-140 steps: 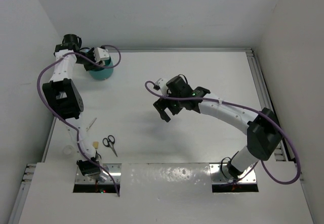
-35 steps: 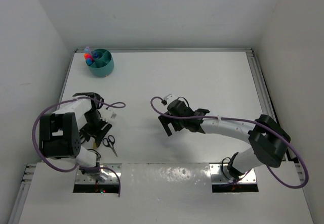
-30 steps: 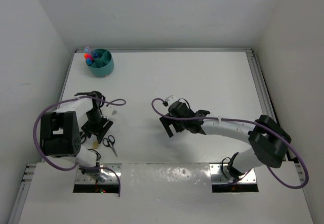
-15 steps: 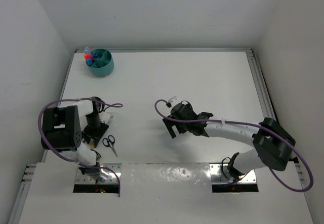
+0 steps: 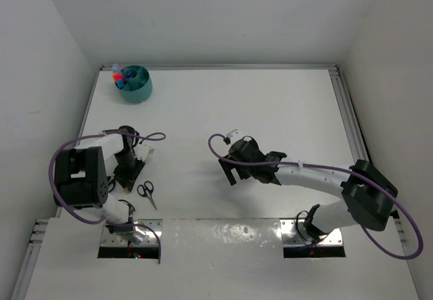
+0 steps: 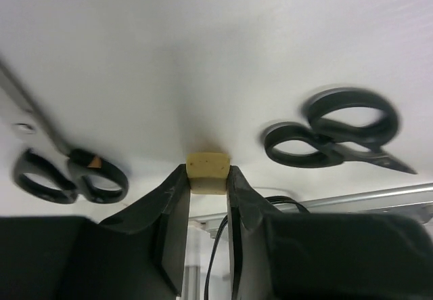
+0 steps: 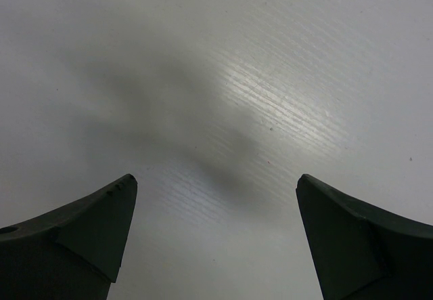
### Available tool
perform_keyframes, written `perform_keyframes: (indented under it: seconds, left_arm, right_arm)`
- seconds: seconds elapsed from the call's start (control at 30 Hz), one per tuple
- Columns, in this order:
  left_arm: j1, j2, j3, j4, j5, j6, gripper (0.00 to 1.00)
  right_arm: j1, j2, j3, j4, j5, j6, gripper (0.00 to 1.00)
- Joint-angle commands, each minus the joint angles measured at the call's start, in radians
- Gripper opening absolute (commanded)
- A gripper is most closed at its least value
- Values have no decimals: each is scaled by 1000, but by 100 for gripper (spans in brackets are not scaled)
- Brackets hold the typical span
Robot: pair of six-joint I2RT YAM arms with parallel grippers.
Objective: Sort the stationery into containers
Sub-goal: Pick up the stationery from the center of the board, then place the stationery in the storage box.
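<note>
My left gripper (image 6: 208, 178) points down at the table near the left front, and its fingers are closed on a small tan eraser (image 6: 208, 164) that is just clear of the surface. In the top view the eraser shows at this gripper's fingertips. Black-handled scissors (image 6: 335, 137) lie just right of the eraser and also show in the top view (image 5: 147, 192). A second pair of scissors (image 6: 67, 173) lies to its left. The teal organiser cup (image 5: 137, 87) stands at the far left corner with pink, blue and orange markers (image 5: 119, 76) in it. My right gripper (image 5: 233, 172) hovers open and empty over mid-table (image 7: 215, 181).
The white side wall runs close along the left of the left arm. A metal rail (image 5: 348, 120) edges the table on the right. The arm bases and their metal mounting plates (image 5: 223, 236) line the near edge.
My left arm came back from the cup to the near left and settled over the eraser beside the scissors. My right gripper drifted slightly right and toward the near edge, still open.
</note>
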Motion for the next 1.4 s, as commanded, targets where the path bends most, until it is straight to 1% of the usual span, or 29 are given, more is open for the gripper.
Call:
perform_keyframes:
  seconds: [0.0,0.03,0.13,0.37,0.63,0.77,0.9,1.03,1.13,1.17,1.23,1.27,1.37]
  left_arm:
    - [0,-83,83,-4,62,8,0]
    - [3,-92,97,-9,89,11,0]
    - [9,-121,153,-33,106,14,0]
    - [-7,-149,350,-70,149,3,0]
    - [-10,-97,439,-56,142,-3,0]
    - [-25,-31,537,-61,139,-3,0]
    - [-31,38,630,-59,133,28,0]
    - [-25,110,709,-9,134,45,0]
    - [-27,202,842,-22,145,40,0]
    - [-20,257,932,-27,152,30,0]
    - [-5,331,1017,-30,166,-13,0]
    - [4,354,1087,-29,169,-29,0]
    - [-17,408,1184,9,125,-41,0]
  right_arm:
    - [10,-47,8,-9,34,3,99]
    - [10,-56,13,-20,34,1,99]
    - [10,-73,27,-35,34,-19,99]
    - [10,-81,82,-64,40,-72,99]
    - [1,-56,154,-90,67,-118,99]
    - [-34,-45,157,-81,67,-120,99]
    - [-63,-18,172,-57,74,-126,99]
    - [-79,51,227,-57,103,-138,99]
    - [-88,93,330,-116,136,-140,99]
    - [-91,116,342,-113,138,-161,99]
    - [-108,133,367,-92,133,-198,99]
    - [-113,154,375,-87,129,-204,99]
    - [-145,188,418,-86,88,-210,99]
